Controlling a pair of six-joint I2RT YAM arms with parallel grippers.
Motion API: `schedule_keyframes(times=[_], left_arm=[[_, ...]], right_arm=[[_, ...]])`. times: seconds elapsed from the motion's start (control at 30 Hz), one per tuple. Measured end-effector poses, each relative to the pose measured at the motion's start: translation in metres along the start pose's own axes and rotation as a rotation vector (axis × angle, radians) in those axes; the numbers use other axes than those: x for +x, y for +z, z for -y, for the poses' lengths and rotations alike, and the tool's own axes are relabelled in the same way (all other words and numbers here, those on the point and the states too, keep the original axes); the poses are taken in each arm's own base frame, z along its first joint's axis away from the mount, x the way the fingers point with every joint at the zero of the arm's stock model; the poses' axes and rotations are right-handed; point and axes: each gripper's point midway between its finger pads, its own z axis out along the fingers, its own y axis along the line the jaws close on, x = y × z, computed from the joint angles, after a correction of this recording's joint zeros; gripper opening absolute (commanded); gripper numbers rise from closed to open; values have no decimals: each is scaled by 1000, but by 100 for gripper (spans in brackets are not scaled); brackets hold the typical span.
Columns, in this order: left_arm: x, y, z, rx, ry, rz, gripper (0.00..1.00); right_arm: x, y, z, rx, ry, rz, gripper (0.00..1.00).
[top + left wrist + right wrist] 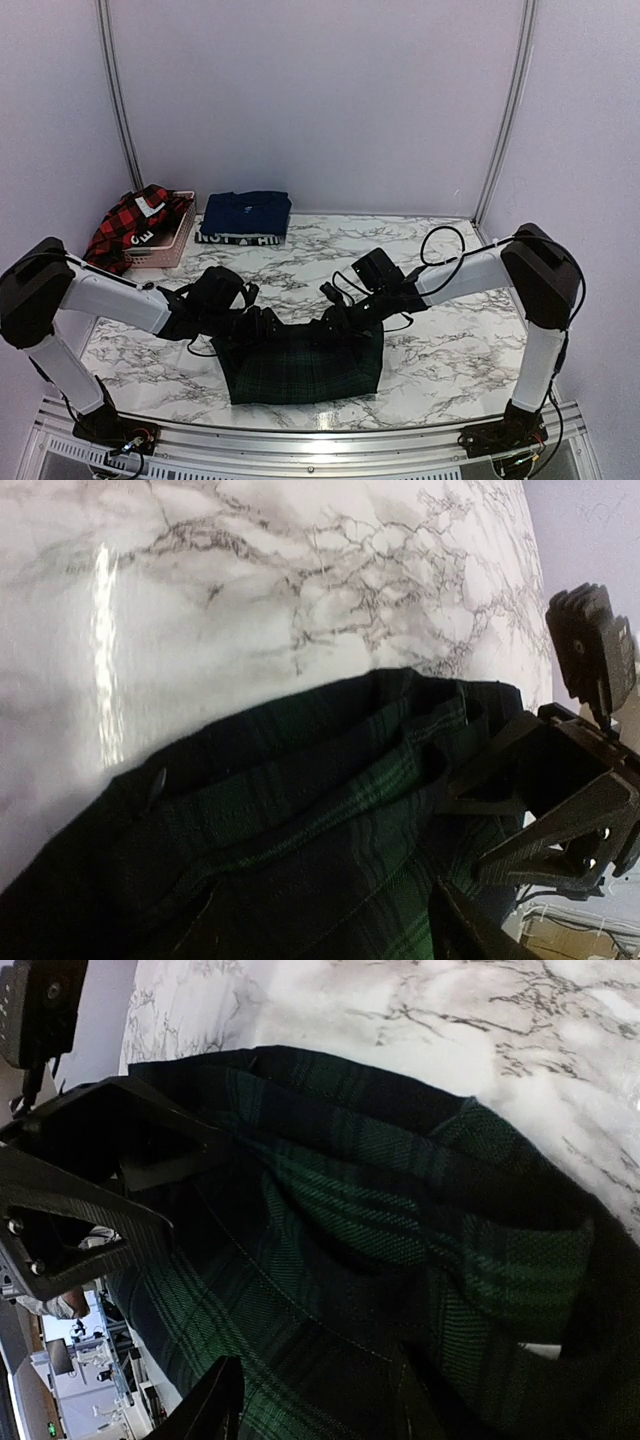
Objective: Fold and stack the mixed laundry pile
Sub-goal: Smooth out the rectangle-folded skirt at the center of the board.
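Note:
The dark green plaid piece [300, 362] lies spread at the table's near centre, its far edge raised. My left gripper [257, 323] is near that edge at its left end, and my right gripper [342, 315] is near it at its right end. Both are partly open at the cloth. In the left wrist view the plaid piece [300, 830] fills the lower frame and lies behind my gripper's fingers. In the right wrist view it [400, 1210] lies behind my gripper's fingers. A folded navy piece [247, 212] with a white lettered band lies at the back. A red-and-black checked shirt [130, 225] hangs over the basket.
The pink perforated basket [170, 243] stands at the back left corner. The marble table [450, 350] shows bare surface to the right and between the plaid piece and the navy piece. Purple walls close the back and sides.

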Motion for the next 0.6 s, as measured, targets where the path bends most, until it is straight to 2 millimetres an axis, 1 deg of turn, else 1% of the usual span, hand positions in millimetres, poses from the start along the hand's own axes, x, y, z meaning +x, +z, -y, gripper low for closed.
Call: schedule_keyframes(times=[0.03,0.1,0.2,0.27,0.37,0.43,0.5,0.53,0.6], left_arm=[[-7,3,0,1,-3,9,66],[-21,10,-3,-3,-10,24,64],[-53,17,-6,-15,-1,65,65],[-72,18,-9,-35,17,90,69],[-95,15,-9,-79,63,108,80],[-107,6,-5,-113,93,122,89],[-112,-9,1,-135,121,140,98],[-114,-21,5,-143,129,156,99],[-118,-51,17,-135,134,204,99]], right_arm=[[-1,2,4,-1,3,-3,49],[-5,5,6,-18,-4,-3,49],[-23,7,8,-25,-16,15,48],[-41,9,8,-21,-35,36,50],[-65,6,8,7,-72,69,55],[-76,-2,6,31,-88,86,60],[-90,-17,0,62,-105,115,68],[-95,-27,-5,74,-113,135,72],[-97,-53,-21,90,-128,179,78]])
